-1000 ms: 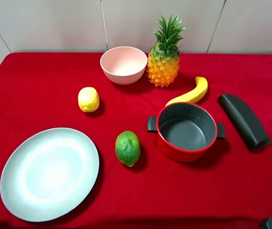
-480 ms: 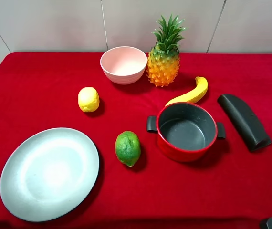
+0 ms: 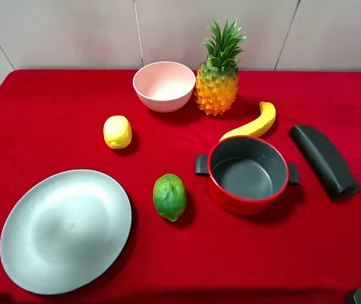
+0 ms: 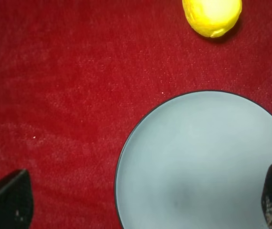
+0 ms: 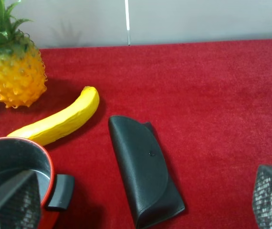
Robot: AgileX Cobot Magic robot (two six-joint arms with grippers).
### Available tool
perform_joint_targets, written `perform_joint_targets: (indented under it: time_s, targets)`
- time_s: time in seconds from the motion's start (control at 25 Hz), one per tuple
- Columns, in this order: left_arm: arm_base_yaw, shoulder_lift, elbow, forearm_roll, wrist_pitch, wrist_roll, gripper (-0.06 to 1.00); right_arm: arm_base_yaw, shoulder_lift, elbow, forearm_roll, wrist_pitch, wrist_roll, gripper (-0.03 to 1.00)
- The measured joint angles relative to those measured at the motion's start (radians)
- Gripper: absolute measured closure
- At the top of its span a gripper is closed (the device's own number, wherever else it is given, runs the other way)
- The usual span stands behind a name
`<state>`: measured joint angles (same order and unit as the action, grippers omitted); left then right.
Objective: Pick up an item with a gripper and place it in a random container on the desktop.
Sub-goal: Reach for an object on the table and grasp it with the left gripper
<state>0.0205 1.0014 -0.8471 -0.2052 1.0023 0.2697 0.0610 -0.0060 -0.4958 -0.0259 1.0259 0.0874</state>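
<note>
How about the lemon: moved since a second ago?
No. The lemon lies in the same spot, between the pink bowl and the plate, apart from both.

- The lemon (image 4: 212, 16) lay on the red cloth (image 4: 69, 86), cut off by the frame edge and apart from the plate.
- The grey-white plate (image 4: 207, 162), dark at the rim, filled much of the view.
- The left gripper (image 4: 141, 198) was spread wide: one black fingertip (image 4: 9, 200) showed over cloth, the other over the plate.
</note>
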Motion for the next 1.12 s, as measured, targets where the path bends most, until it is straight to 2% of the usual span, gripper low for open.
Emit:
perform_joint_targets:
  time_s: [0.24, 0.6, 1.12]
  targets:
    - [-0.021, 0.146, -0.054, -0.01, -0.013, 0.008, 0.01, 0.0, 0.0, 0.0, 0.0, 0.0, 0.0, 0.27]
    - [-0.178, 0.391, -0.209, 0.02, -0.049, -0.042, 0.02, 0.0, 0.0, 0.0, 0.0, 0.0, 0.0, 0.27]
    - [-0.381, 0.71, -0.416, 0.119, -0.03, -0.208, 0.03, 0.0, 0.0, 0.0, 0.0, 0.0, 0.0, 0.27]
